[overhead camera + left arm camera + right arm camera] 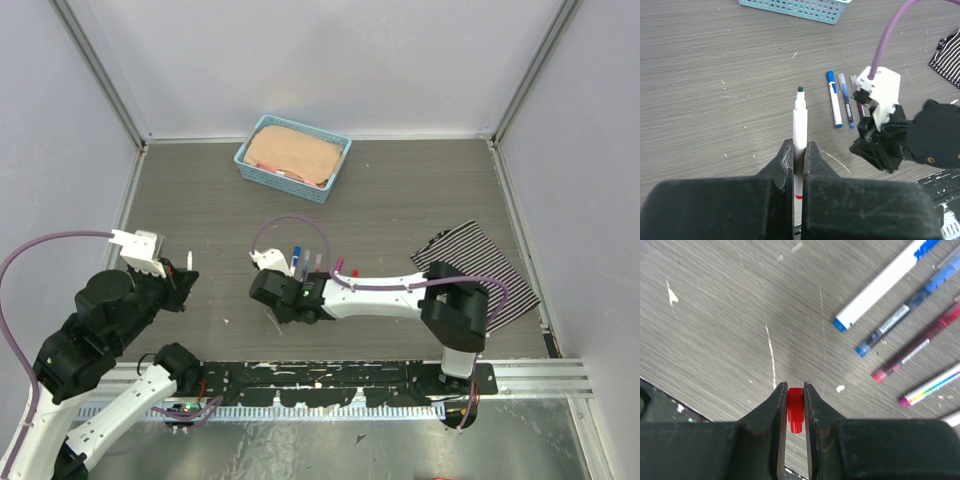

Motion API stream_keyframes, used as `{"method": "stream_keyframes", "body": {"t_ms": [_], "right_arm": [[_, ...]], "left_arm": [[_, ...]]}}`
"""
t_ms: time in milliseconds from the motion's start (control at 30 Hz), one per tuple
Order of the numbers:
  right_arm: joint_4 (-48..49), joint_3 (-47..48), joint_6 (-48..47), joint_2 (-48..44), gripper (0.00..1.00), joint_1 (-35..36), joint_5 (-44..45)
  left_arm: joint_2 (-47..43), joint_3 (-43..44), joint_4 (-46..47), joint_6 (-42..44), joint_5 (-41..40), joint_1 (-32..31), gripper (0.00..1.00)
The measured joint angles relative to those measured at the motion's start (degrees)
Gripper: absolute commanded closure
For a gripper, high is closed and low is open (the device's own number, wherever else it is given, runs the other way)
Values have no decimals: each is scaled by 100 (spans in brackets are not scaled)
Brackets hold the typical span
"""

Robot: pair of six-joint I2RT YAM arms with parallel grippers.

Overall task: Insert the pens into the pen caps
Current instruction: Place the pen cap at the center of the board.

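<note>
Top external, peach item (292, 150) in basket (256, 167), pens (298, 255) nearby

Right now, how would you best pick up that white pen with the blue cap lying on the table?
Probably at mid-barrel, straight down from above, jaws closing across its width. The white pen lies flat on the table, and a dark blue pen lies close alongside, so one jaw must slip into that narrow gap.
</note>
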Motion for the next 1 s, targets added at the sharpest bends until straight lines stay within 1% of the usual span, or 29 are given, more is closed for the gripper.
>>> {"method": "stream_keyframes", "body": {"t_ms": [133,233,400,500,633,700,867,1000], "right_arm": [[129,-605,-55,-341,93,96,70],[157,-1021,-70,-385,93,140,81],[195,-1344,-59,-385,92,142,90],[251,-1362,-48,-385,85,142,87],[299,-1362,-44,-372,71,142,63],[297,-1362,-17,-365,67,142,52],[133,-1331,28,-363,63,142,20],[-31,-1233,35,-352,63,142,-44]], "left_arm": [[0,0,0,0,-22,-2,100],[0,0,2,-2,-28,-2,100],[20,0,0,-2,-33,0,100],[37,0,2,-2,-31,-2,100],[52,0,2,-2,-31,-2,100],[55,0,2,-2,-31,-2,100],[55,0,2,-2,-31,-2,100],[55,0,2,-2,-31,-2,100]]}}
